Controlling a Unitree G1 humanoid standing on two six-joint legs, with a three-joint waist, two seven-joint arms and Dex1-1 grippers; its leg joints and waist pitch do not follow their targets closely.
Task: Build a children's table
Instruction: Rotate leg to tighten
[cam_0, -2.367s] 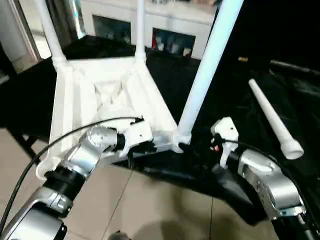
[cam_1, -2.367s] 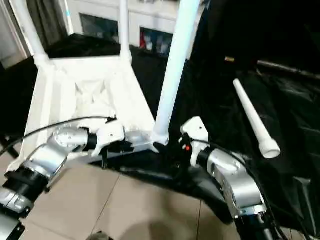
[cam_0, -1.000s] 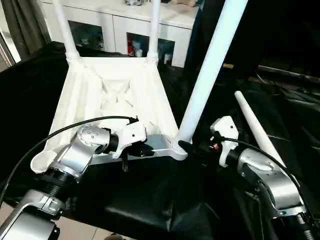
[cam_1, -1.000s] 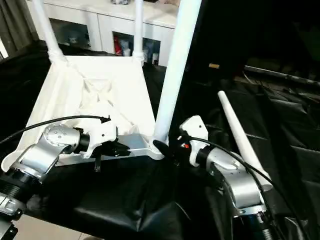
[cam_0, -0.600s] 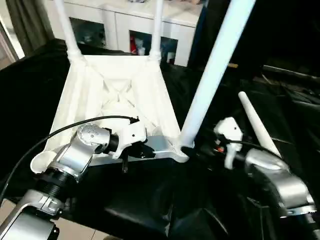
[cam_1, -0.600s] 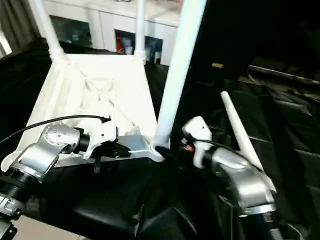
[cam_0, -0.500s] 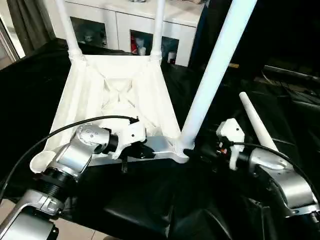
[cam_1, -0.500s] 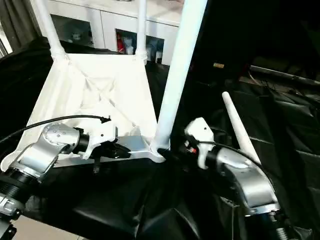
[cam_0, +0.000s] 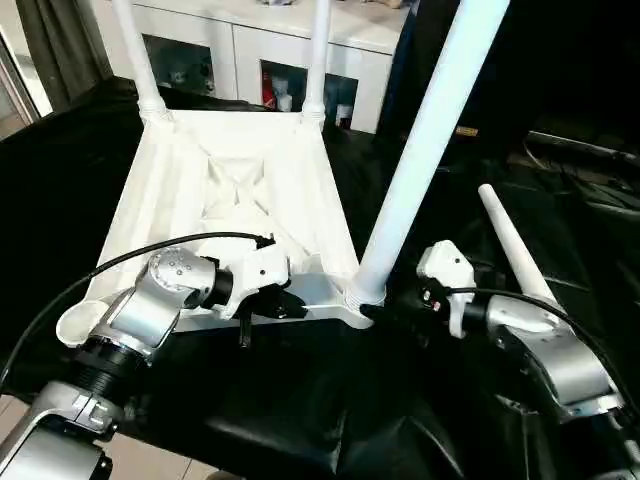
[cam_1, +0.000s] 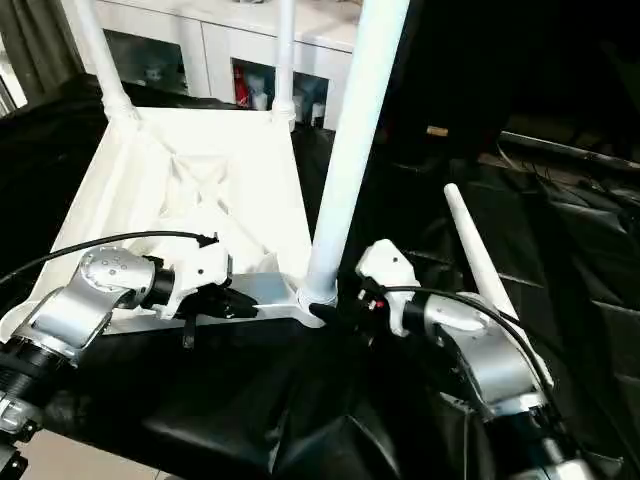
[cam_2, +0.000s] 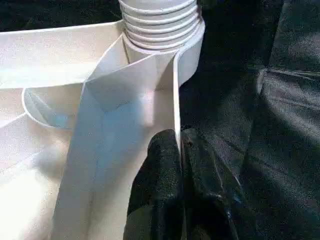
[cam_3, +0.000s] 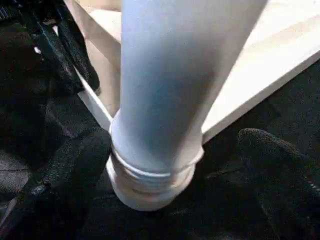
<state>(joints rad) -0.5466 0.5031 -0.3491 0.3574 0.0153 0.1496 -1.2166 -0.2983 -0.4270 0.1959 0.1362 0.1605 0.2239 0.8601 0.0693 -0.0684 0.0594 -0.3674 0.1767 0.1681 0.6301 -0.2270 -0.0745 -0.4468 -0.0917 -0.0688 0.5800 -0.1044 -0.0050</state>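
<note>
Since half a second ago the right pincer (cam_3: 165, 165) has drawn in closer to the base of the near leg (cam_0: 420, 150); the left pincer (cam_2: 179, 150) has kept its grip on the tabletop's rim.

The children's table lies upside down on a black cloth (cam_0: 330, 420). Its tabletop (cam_0: 235, 190) shows a ribbed, recessed underside. Two far legs (cam_0: 138, 55) stand upright in the far corner sockets, in front of a white cabinet with glass doors (cam_0: 230, 55). The near leg rises from the near right corner socket (cam_3: 152, 187), with its ridged collar seated in the socket. The near left corner socket (cam_0: 78, 322) is empty.

Left pincer: closed on the thin near wall (cam_2: 176, 100) of the tabletop, one black finger (cam_2: 157, 170) on each face of the wall, not far from the near right corner.

Right pincer: wide open, its two black fingers (cam_3: 75, 165) set on either side of the foot of the near leg at the level of the collar. Whether the fingers touch the leg cannot be told.

A fourth leg (cam_0: 515, 255) lies loose on the black cloth to the right of the tabletop, beyond the right forearm (cam_0: 545, 345), with its tapered end pointing away from the robot.
</note>
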